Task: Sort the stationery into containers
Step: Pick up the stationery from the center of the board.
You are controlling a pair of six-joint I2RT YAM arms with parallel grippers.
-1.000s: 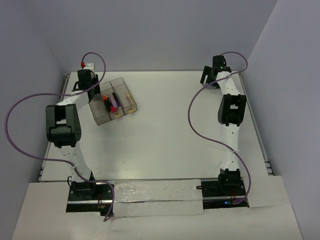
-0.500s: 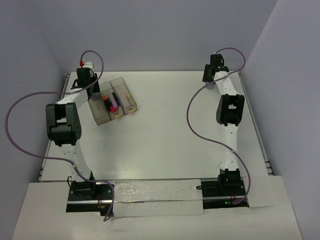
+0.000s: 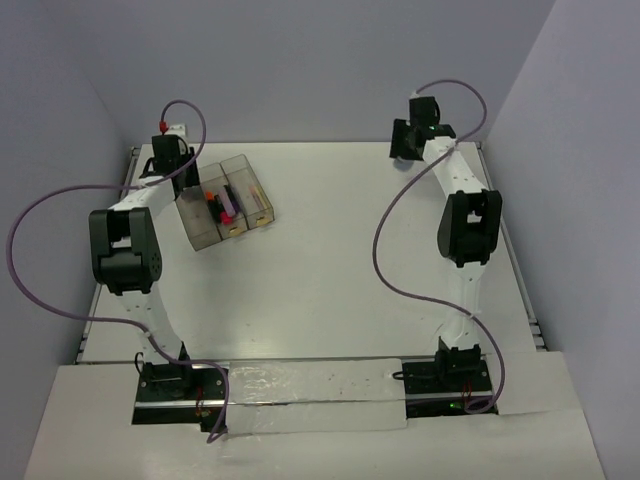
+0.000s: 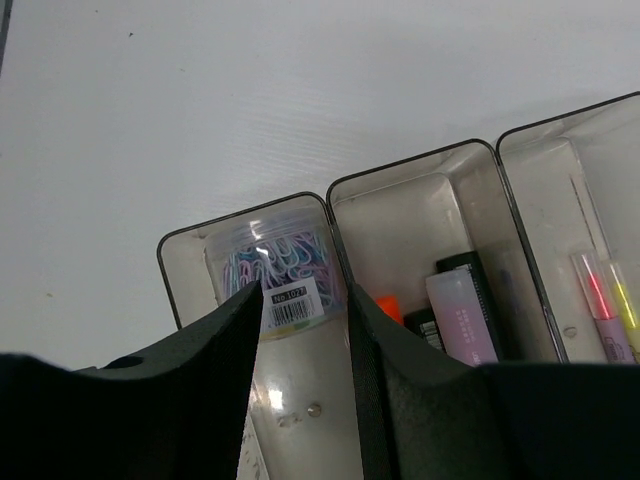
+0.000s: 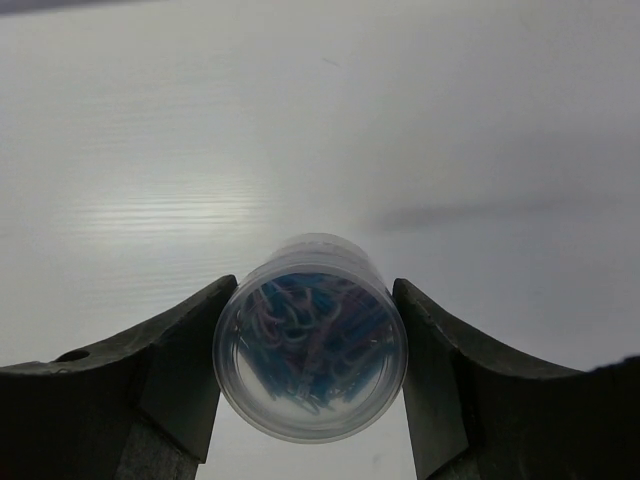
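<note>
The containers (image 3: pixel 225 205) are three smoky clear bins in a row at the back left. My left gripper (image 4: pixel 305 295) hangs open over the left bin (image 4: pixel 190 290), with a clip tub and the bin floor showing between its fingers. The round clear tub of blue clips (image 4: pixel 285 265) lies at that bin's far end. The middle bin (image 4: pixel 400 220) holds an orange marker (image 4: pixel 390 305) and a lilac marker (image 4: pixel 460 315). Thin pink and yellow sticks (image 4: pixel 605 300) lie in the right bin. At the back right, my right gripper (image 5: pixel 310 335) is shut on a second clip tub (image 5: pixel 310 340).
The left arm's purple cable (image 3: pixel 50 210) loops out over the table's left edge. The right arm's cable (image 3: pixel 385 230) hangs over the right half. Grey walls stand close behind both grippers. White table (image 3: pixel 330 270) lies between the arms.
My right gripper has shut on the clip tub and swung left along the back edge. My left gripper has stayed over the bins, jaws unchanged.
</note>
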